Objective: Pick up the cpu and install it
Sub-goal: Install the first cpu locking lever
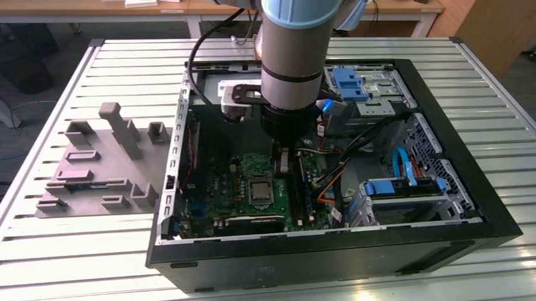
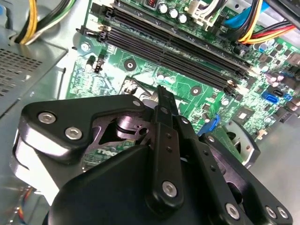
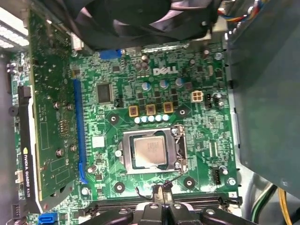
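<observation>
Open PC case (image 1: 494,219), black-walled, lay on its side on a slatted metal worktop (image 1: 125,59), with the green motherboard (image 1: 222,182) facing up. The cpu (image 3: 149,151), a silvery square with a thin greenish edge, sat inside the metal-framed socket (image 3: 178,150) near the middle of the board in the first wrist view; in the exterior view the same socket (image 1: 260,190) appeared as a light silvery square with a metal frame. The robot arm (image 1: 292,56) reached down into the case from above, and the gripper (image 1: 285,160) hung just above the board beside the socket, on the side of the long black memory slots (image 2: 178,47). In the first wrist view the gripper (image 3: 161,191) stood close to the socket's edge, apart from the cpu, with its fingers (image 3: 165,188) pressed together and nothing between them. The second wrist view showed the black gripper body (image 2: 140,187) with its narrow fingertips close together over the board. A graphics card (image 3: 49,103) stood on edge in a blue slot, well apart from the socket. A black fan (image 3: 140,21) sat near the board's edge. Blue drive brackets (image 1: 402,187) and bundled cables (image 1: 352,150) filled the case toward the exterior view's right. A grey moulded fixture tray (image 1: 100,163) rested on the worktop just beside the case on the exterior view's left.
</observation>
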Action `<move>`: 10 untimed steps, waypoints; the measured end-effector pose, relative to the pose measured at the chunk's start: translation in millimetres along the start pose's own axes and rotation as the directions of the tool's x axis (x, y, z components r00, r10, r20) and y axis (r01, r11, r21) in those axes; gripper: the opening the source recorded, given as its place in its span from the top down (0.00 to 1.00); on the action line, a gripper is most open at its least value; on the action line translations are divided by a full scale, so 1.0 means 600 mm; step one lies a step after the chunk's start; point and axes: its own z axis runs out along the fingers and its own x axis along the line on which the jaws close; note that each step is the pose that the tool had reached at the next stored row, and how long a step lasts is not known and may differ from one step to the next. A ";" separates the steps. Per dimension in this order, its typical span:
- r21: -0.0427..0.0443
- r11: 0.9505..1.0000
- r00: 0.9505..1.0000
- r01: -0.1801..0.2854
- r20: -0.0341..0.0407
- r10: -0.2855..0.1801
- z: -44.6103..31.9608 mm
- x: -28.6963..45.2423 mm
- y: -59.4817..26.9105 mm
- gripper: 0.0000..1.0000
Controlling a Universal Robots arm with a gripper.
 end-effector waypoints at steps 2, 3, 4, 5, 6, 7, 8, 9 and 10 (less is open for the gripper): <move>0.001 1.000 1.000 0.009 0.000 -0.009 0.002 0.003 0.000 0.89; 0.001 1.000 1.000 0.014 0.000 -0.014 0.003 0.004 0.001 0.89; 0.002 1.000 1.000 0.019 0.000 -0.019 0.003 0.006 0.001 0.89; 0.002 1.000 1.000 0.024 0.000 -0.024 0.003 0.007 0.002 0.89; 0.002 1.000 1.000 0.027 -0.001 -0.027 0.004 0.008 0.003 0.89; 0.002 1.000 1.000 0.031 -0.001 -0.031 0.004 0.010 0.004 0.89; 0.003 0.999 0.999 0.034 -0.001 -0.034 0.004 0.012 0.004 0.89; 0.003 0.999 0.999 0.036 -0.001 -0.036 0.004 0.014 0.005 0.89; 0.003 0.999 0.999 0.038 -0.001 -0.038 0.005 0.017 0.005 0.89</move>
